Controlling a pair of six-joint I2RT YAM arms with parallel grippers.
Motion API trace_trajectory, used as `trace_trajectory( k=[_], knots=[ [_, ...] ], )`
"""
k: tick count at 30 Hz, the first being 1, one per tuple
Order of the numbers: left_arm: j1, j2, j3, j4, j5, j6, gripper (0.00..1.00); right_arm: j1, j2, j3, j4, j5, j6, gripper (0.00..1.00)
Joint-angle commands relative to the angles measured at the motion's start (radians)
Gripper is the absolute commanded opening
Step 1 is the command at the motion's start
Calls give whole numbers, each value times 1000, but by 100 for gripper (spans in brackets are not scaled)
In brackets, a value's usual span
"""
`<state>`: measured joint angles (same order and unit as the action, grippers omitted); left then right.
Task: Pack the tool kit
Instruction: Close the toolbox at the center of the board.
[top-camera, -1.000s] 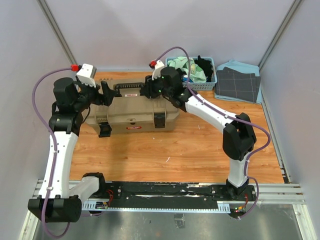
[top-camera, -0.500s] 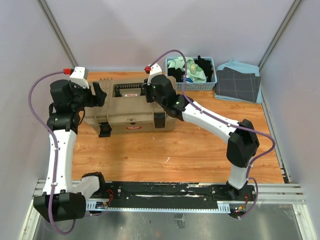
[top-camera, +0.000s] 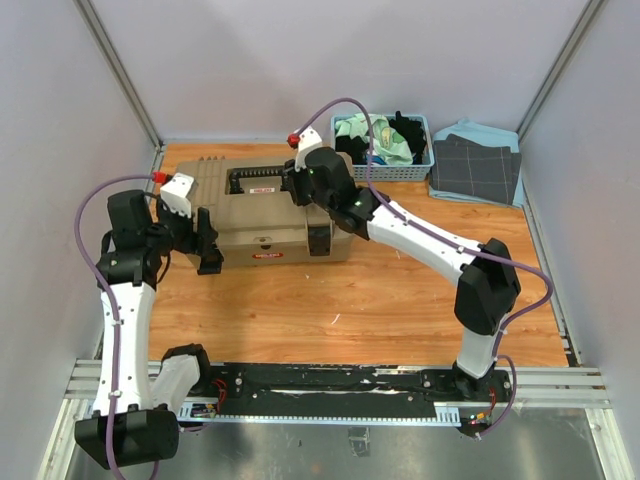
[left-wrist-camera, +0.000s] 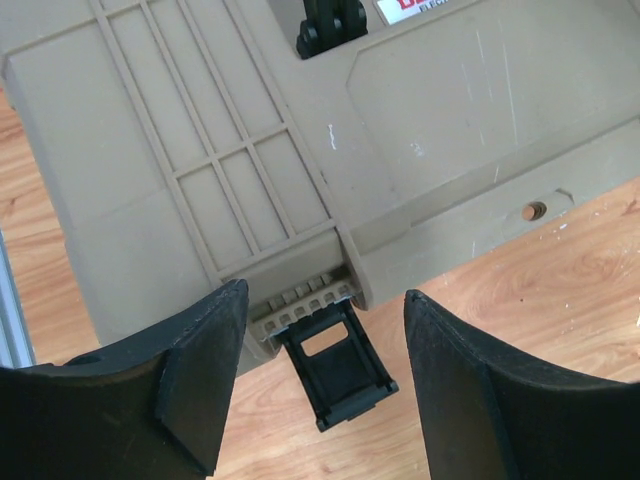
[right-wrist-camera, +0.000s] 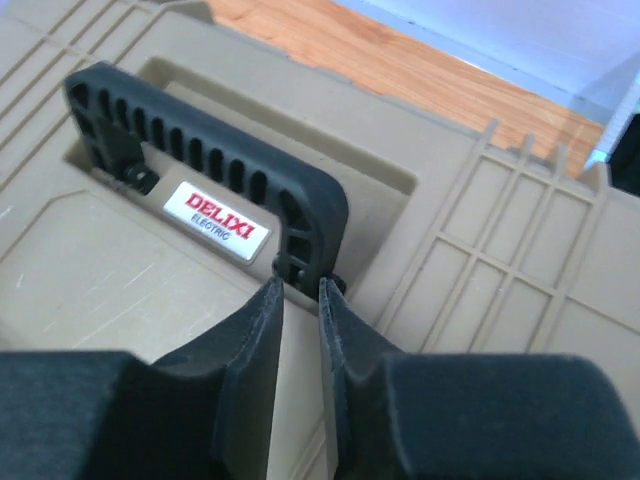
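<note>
Left of frame: left pincer (left-wrist-camera: 325, 297) is dropping from toolbox (top-camera: 265, 215) end to straddle hanging latch (left-wrist-camera: 337, 368), half-wide. Right pincer (right-wrist-camera: 300, 290) is pinching nearly shut, empty, beside handle (right-wrist-camera: 200, 150). Latching likely next.

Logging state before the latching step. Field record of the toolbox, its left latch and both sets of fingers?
toolbox: large tan plastic toolbox, lid down, on the wooden table
handle: black ribbed handle, standing up out of its recess
left latch: black plastic latch, flipped down, hanging open
left fingers: open, one on either side of that latch, apart from it
right fingers: almost together, nothing between them, at the handle's right end
background: blue basket of cloths behind the toolbox
</note>
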<state>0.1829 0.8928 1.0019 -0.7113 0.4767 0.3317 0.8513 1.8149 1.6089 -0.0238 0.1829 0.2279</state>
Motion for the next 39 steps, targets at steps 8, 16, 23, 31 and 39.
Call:
trace_trajectory(
  k=[8,16,23,31,39],
  knots=[
    [5,6,42,111,-26,-114,68,-187,-106,125,-128,-679,-424,98],
    [5,59,59,136,17,-148,67,-367,34,219,-94,-1121,-435,95],
    [5,102,86,139,28,-159,65,-358,258,373,-32,-1289,-372,87],
    [4,124,99,139,17,-150,64,-305,322,349,91,-1346,-274,83],
    [4,124,90,141,31,-149,64,-232,395,367,188,-1344,-188,75]
  ],
)
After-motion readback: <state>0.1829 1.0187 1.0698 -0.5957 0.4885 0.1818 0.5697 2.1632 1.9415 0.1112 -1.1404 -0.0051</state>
